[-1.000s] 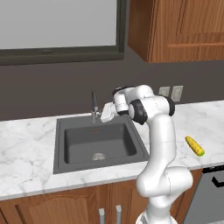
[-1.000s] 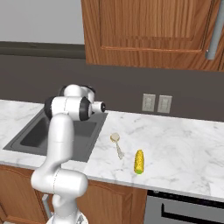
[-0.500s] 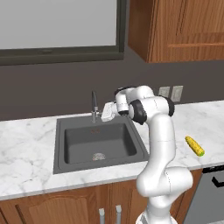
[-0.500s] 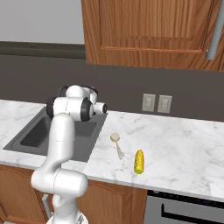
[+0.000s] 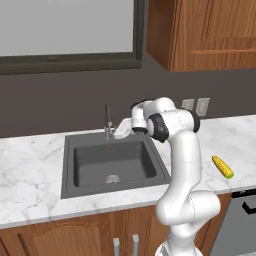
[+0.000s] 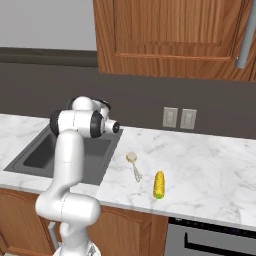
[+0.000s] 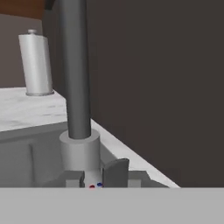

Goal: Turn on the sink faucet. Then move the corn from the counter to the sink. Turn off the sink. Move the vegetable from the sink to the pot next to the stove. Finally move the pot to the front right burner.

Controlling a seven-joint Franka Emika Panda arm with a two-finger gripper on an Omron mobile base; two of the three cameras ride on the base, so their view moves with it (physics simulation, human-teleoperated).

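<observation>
The sink faucet (image 5: 107, 121) stands upright at the back rim of the dark sink (image 5: 112, 162). No water shows in the basin. My gripper (image 5: 118, 133) hangs just right of the faucet's foot. In the hand view the faucet (image 7: 75, 70) rises right in front of my gripper (image 7: 94, 177). The jaws stand narrowly apart on either side of its base, clamping nothing. The corn (image 5: 222, 167) lies on the white marble counter (image 5: 30, 170) to the right of the sink. From the right base, the corn (image 6: 159, 184) lies near the counter's front edge. The pot and stove are out of view.
A small spoon-like utensil (image 6: 134, 164) lies on the counter between the sink (image 6: 45, 150) and the corn. Two wall outlets (image 6: 179, 118) sit on the dark backsplash. A pale grey cylinder (image 7: 37, 63) stands on the counter beyond the faucet. Wooden cabinets hang overhead.
The hand has edged slightly lower and closer to the faucet's base. The corn and utensil have not moved.
</observation>
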